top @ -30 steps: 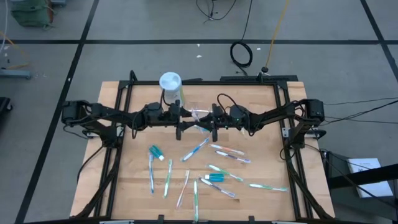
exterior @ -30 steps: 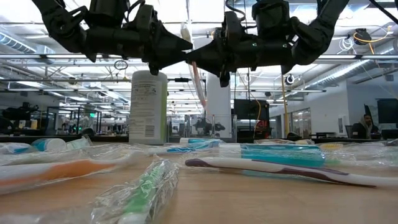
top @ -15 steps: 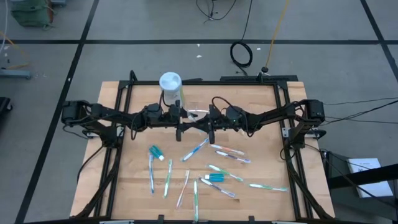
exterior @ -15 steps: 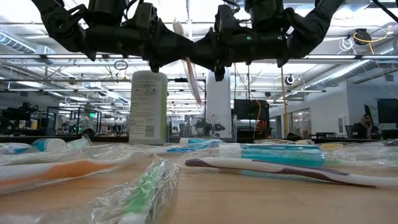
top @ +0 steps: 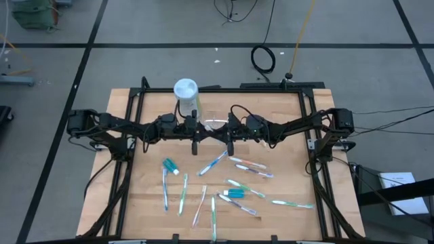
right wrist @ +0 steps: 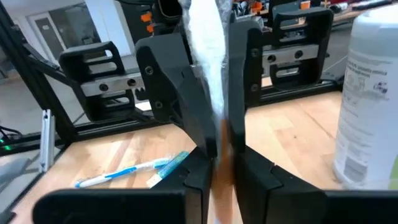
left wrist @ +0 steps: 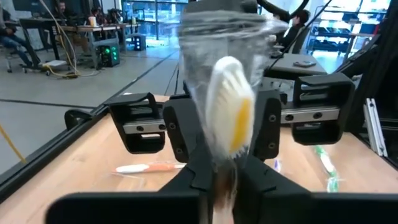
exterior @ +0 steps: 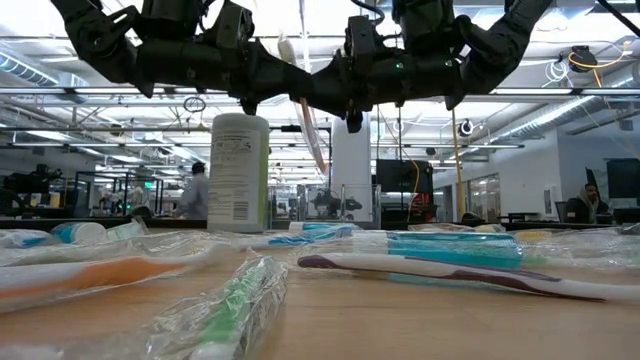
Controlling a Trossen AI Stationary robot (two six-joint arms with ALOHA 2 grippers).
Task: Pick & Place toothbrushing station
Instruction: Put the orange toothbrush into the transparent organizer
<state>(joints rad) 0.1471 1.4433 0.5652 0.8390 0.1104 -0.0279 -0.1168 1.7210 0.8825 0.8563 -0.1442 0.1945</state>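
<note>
Wooden surface (top: 146, 207) with a black frame, both arms reaching in from the sides and meeting nose to nose over the middle, near the back. White cylindrical bottle (top: 186, 97) stands upright at the back edge, just behind the left arm's wrist; in the low view it stands on the left (exterior: 238, 172).

Left claw (top: 199, 134) and right claw (top: 224, 134) sit tip to tip, raised above the surface. Between them a wrapped toothbrush (exterior: 308, 120) hangs roughly upright in clear plastic, white head up. Left wrist view: fingers (left wrist: 186, 134) clamped on the brush handle, head and wrapper (left wrist: 227, 106) sticking up, the other claw just behind. Right wrist view: fingers (right wrist: 239, 74) also closed around the same wrapped brush (right wrist: 208, 37).

Loose wrapped toothbrushes scattered on the front half: blue ones at left (top: 166, 190), a green one (top: 183, 193), a pale one (top: 199, 205), a blue diagonal one (top: 213, 163), purple-tinted ones at right (top: 249, 168). Small blue toothpaste tube (top: 169, 166) left of centre, another (top: 232, 194) further front.
</note>
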